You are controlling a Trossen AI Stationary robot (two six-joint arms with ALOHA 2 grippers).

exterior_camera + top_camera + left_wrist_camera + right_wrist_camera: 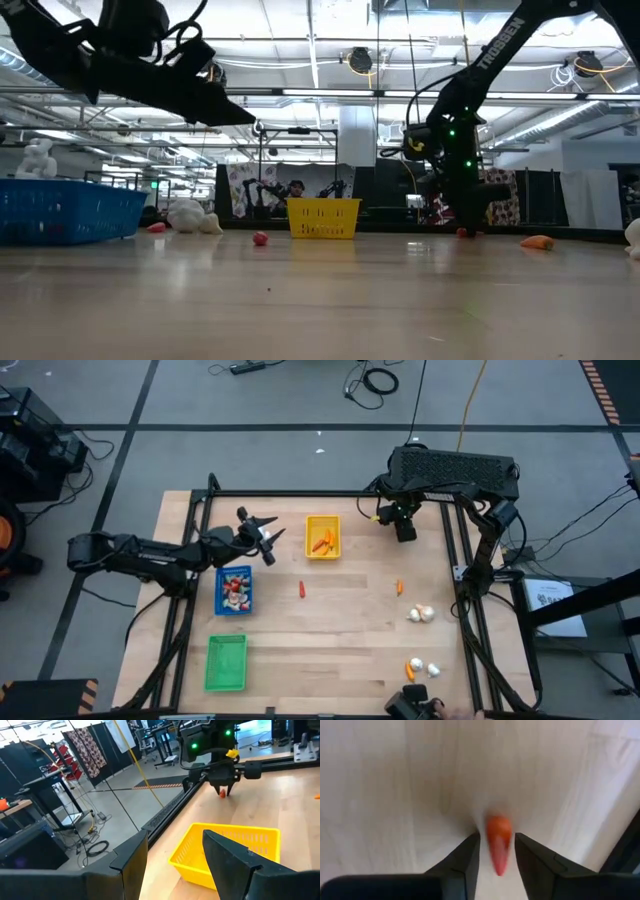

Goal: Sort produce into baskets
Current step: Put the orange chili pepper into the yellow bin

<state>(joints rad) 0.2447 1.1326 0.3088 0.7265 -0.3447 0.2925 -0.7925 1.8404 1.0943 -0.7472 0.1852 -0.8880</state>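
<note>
The sorting looks partly done, by my reading: the yellow tray [322,537] at the far middle of the table [330,645] holds a few orange pieces; the blue tray [234,589] on the left holds a heap of red-and-white pieces; the green tray [226,662] at the near left looks bare. Left loose are a red piece [302,590] at the centre, an orange piece [399,587] to its right, two whitish bulbs [421,614] further right, and an orange piece with more bulbs [424,668] at the near right.

The right gripper [496,851] is down at the table's far right, beyond the yellow tray, pointing straight at the wood; a small red piece [498,842] stands between its fingers, which sit close on either side; whether they pinch it yet I cannot tell. The left gripper [262,536] hangs above the table between the blue and yellow trays, its arm reaching in from the left, fingers spread and holding nothing.
</note>
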